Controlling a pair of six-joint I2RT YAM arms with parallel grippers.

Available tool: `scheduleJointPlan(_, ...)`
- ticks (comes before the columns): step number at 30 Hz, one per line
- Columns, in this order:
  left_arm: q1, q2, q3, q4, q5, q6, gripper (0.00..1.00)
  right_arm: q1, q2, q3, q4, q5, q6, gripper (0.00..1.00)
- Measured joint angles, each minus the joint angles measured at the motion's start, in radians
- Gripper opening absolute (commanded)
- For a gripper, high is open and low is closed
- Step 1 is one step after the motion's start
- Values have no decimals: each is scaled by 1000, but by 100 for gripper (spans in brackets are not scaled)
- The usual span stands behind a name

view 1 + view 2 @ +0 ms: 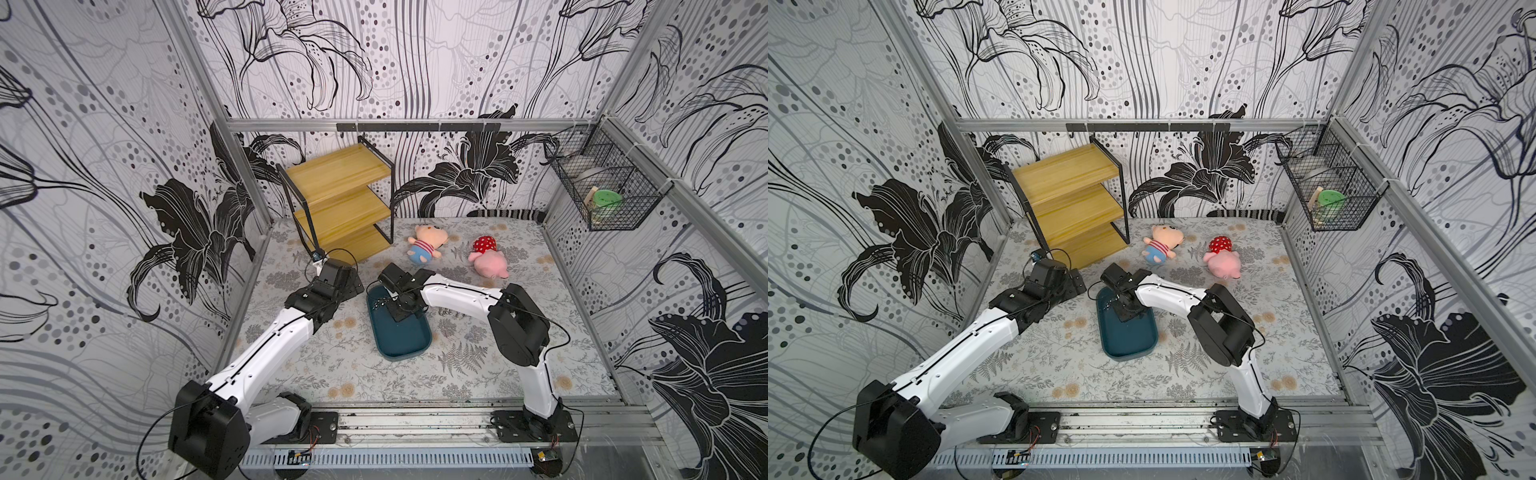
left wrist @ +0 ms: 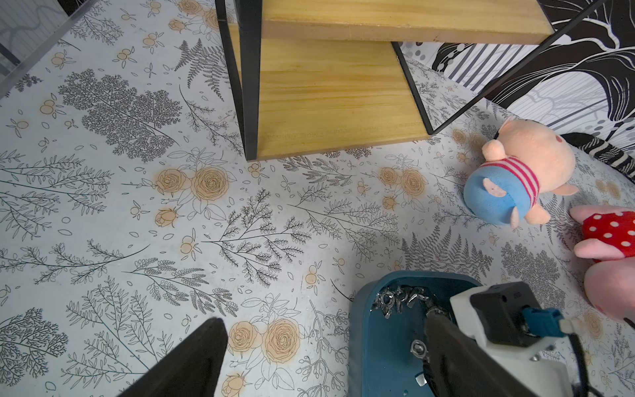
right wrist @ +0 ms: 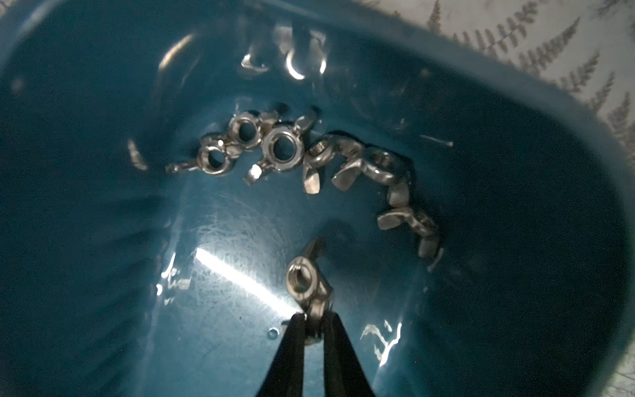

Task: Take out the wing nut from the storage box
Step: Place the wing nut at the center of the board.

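Observation:
The storage box [image 1: 409, 353] [image 1: 1129, 353] is a dark teal tray in the middle of the floral mat. Several silver wing nuts [image 3: 281, 149] [image 2: 395, 299] lie clustered at its far end. My right gripper [image 3: 314, 323] [image 1: 399, 311] reaches down into the box and is slightly open around one wing of a single wing nut [image 3: 304, 282], which sits apart from the cluster just over the box floor. My left gripper [image 2: 319, 361] [image 1: 353, 282] hovers open over the mat beside the box's far left corner, holding nothing.
A three-tier wooden shelf [image 1: 345, 199] stands at the back left, close behind the left gripper. Two plush toys [image 1: 426, 245] [image 1: 488, 257] lie behind the box. A black wire basket [image 1: 602, 183] hangs on the right wall.

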Motion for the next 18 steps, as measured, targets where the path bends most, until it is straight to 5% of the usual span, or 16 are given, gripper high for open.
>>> scheduleJointPlan(12, 0, 3, 0, 0, 0, 0, 95, 0, 20, -3, 0, -7, -7, 25)
scheduleJointPlan(18, 0, 3, 0, 0, 0, 0, 95, 0, 24, -11, 4, -11, -11, 15)
